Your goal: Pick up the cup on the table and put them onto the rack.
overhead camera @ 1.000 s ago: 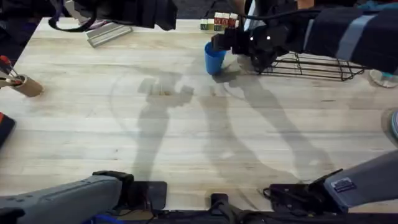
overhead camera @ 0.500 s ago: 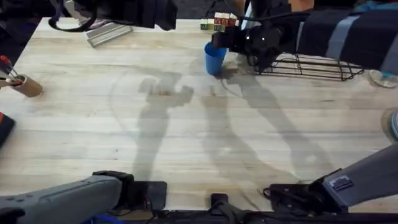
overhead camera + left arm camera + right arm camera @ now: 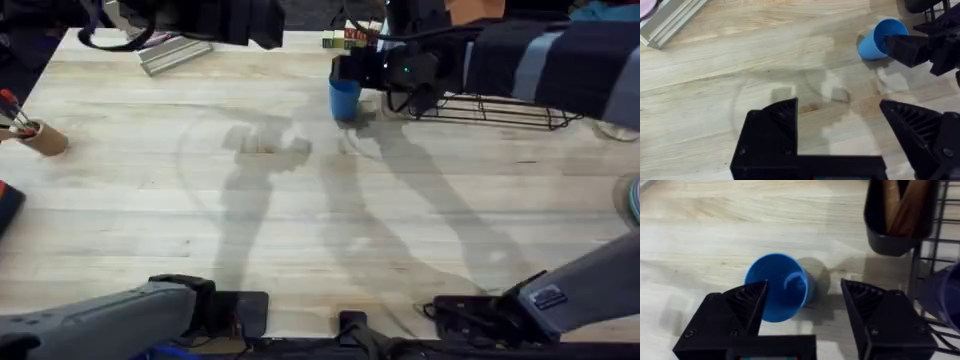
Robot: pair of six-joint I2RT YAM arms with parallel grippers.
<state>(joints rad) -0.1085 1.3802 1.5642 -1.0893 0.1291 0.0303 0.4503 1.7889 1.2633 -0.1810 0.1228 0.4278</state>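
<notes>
One bright blue cup's rim is now straddled by the open right gripper (image 3: 802, 312), moved closer; grasping appears imminent; the left gripper (image 3: 840, 135) is held open.

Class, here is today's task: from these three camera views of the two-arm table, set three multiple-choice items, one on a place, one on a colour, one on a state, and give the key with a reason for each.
1. Where is the cup standing?
A. on the table, just left of the rack
B. inside the rack
C. at the table's near edge

2. What colour is that cup?
A. red
B. bright blue
C. white

3. How do the jaws of the right gripper stand?
A. shut on the cup
B. shut on nothing
C. open, one finger over the cup's mouth, the other outside the cup

Key: 1 A, the overhead view shows it on the wood beside the wire rack. 2 B, it is blue in all three views. 3 C, the right wrist view shows a gap between the fingers, with the upright cup's open mouth partly between them.
</notes>
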